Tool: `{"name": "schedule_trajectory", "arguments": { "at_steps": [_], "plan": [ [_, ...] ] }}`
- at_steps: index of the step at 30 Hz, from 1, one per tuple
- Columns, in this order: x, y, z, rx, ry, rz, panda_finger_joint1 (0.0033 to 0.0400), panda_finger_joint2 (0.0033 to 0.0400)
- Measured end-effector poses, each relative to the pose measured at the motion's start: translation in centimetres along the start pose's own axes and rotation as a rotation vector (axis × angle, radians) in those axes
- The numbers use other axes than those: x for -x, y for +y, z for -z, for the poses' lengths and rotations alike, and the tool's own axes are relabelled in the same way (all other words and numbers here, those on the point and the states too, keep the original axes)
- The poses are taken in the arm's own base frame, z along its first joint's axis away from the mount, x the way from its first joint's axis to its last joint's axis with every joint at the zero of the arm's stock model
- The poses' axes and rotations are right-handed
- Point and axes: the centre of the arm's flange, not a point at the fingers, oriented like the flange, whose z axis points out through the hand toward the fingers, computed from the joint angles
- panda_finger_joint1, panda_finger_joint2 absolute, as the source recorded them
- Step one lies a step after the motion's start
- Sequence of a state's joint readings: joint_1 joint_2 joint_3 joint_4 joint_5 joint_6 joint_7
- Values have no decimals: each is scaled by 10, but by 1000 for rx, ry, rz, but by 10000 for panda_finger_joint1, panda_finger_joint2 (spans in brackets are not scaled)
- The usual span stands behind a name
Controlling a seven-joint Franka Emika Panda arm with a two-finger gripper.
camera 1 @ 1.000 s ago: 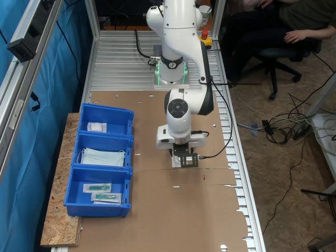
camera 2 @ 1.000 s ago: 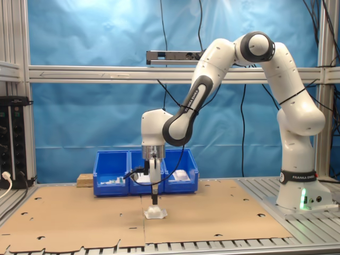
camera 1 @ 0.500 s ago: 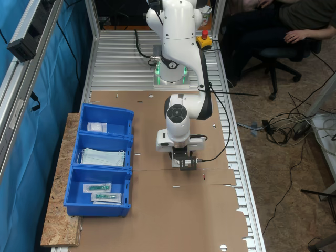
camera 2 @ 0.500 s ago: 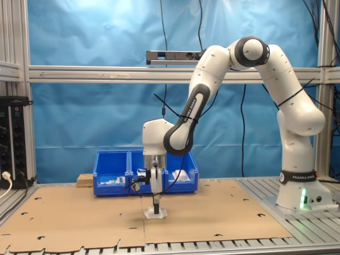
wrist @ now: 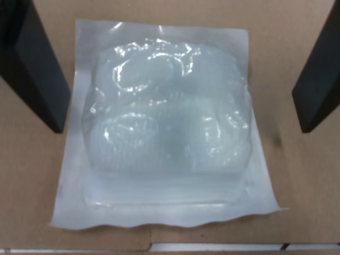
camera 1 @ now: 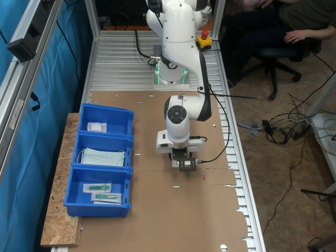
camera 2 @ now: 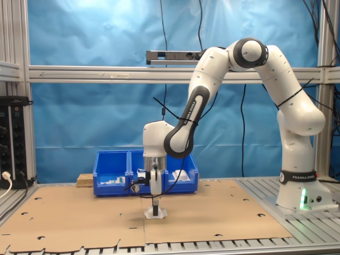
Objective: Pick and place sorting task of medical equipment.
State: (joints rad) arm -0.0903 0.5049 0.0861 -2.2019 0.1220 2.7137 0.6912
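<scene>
The gripper (wrist: 175,74) has descended over the last second and now straddles the gauze packet (wrist: 167,133), which lies flat on the cardboard sheet (camera 2: 79,223) in front of the blue bins (camera 1: 102,165). In the wrist view the two dark fingers (wrist: 37,69) stand wide apart, one on each side of the puffy pad, and hold nothing. The descent appears complete; closing on the pad is judged the next step before carrying it to a bin.

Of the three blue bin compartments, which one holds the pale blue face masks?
The middle compartment of the blue row holds the masks. One end compartment has a white packet, the other clear packets with green-tipped instruments.
</scene>
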Motion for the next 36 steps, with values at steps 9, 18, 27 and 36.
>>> {"name": "schedule_trajectory", "arguments": {
  "at_steps": [9,18,27,36],
  "plan": [
    [-1,-1,1,-8,10,0,400,400],
    [-2,-1,1,-13,16,0,400,400],
    [-2,-2,2,-18,22,0,400,400],
    [-2,-1,0,-17,21,-1,400,400]
  ]
}}
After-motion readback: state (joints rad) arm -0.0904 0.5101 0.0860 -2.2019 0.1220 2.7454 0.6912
